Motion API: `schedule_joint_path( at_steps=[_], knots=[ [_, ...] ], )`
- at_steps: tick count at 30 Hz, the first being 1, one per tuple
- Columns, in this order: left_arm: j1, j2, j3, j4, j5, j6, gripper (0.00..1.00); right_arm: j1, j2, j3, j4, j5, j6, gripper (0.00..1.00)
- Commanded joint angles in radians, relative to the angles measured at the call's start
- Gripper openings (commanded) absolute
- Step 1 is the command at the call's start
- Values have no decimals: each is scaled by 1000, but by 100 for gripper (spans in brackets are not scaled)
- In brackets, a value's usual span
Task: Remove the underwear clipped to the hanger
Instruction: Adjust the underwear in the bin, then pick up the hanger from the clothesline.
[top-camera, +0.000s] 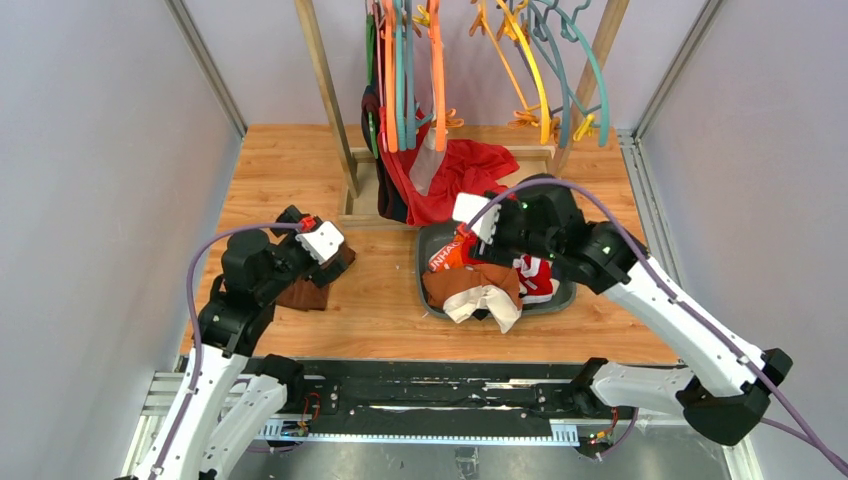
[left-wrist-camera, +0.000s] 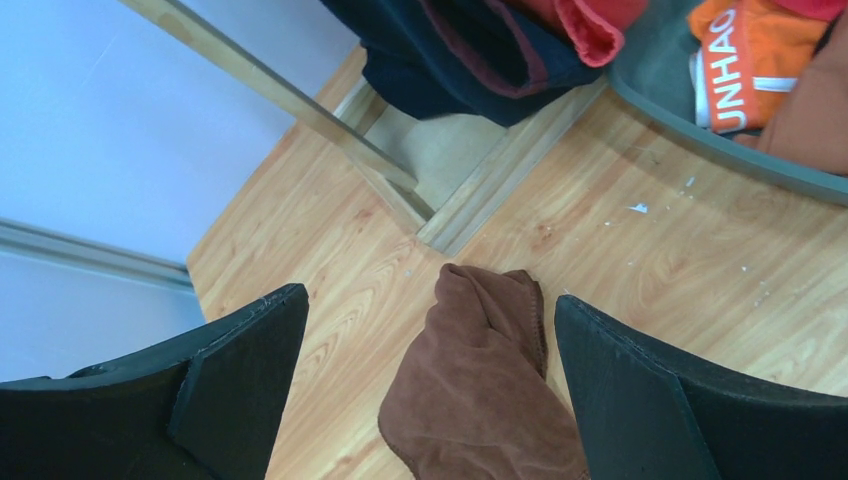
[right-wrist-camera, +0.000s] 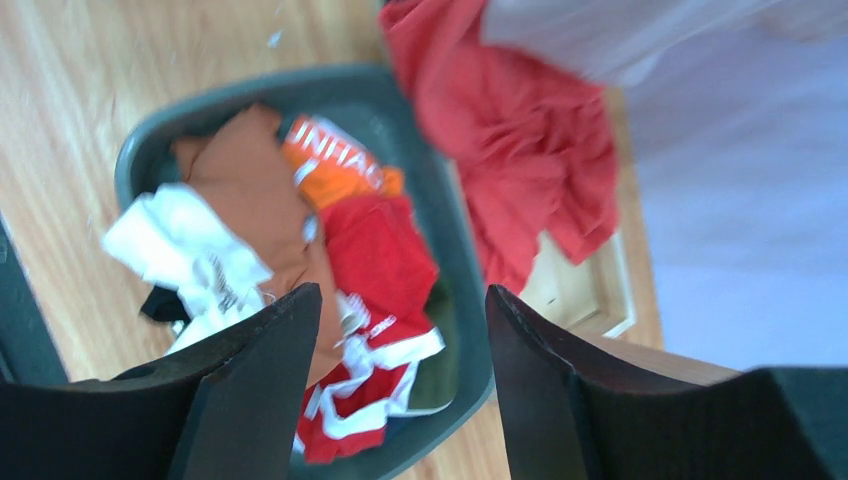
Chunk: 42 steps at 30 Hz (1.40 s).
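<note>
Seemingly well along. At least four pieces are lying inside the grey bin (top-camera: 428, 238), among them red briefs (right-wrist-camera: 385, 260) with white trim at its right side, brown briefs (right-wrist-camera: 250, 190) with a white waistband across its near middle, and orange briefs (right-wrist-camera: 335, 155) toward its far-left corner. Judging these as already unclipped.

Left to do, by my reading: a pale piece (top-camera: 430, 160) is hanging from an orange hanger (top-camera: 437, 70) just beyond the bin's far rim, draping against the large red cloth (top-camera: 465, 170). A dark garment (left-wrist-camera: 450, 50) is hanging beyond the bin's far-left corner; its clip is not showing, so cannot tell how it is held.

Right arm is reaching out over the bin, elbow bent, wrist tipping downward. Right gripper (right-wrist-camera: 400, 300) is hovering above the red briefs, fingers partly open, nothing between them.

Left arm is folding in tight, well to the left of the bin. Left gripper (left-wrist-camera: 425, 330) is pointing mostly sideways, well above the table, fingers spread apart and high above a dark brown cloth (left-wrist-camera: 470, 400) lying there, pads not pressing on it. That cloth is showing no waistband, so likely not part of the job.
</note>
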Motion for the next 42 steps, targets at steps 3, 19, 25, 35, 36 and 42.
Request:
schedule_joint_path(
  at_steps=[3, 19, 25, 35, 36, 42],
  knots=[
    [-2, 7, -31, 97, -99, -54, 98, -9, 39, 204, 135, 43, 169, 62],
    [-2, -35, -87, 151, -82, -56, 98, -10, 369, 784, 159, 120, 369, 59],
    [-2, -46, -87, 140, -57, -55, 98, -12, 481, 905, 166, 166, 386, 56],
    [-2, -57, -87, 124, -24, -48, 98, -70, 597, 1014, 171, 188, 401, 52],
    [-2, -57, -86, 124, -24, -48, 98, -77, 605, 1018, 173, 182, 405, 52],
    [-2, -56, -87, 123, -21, -46, 98, -116, 641, 1022, 175, 158, 425, 49]
  ],
)
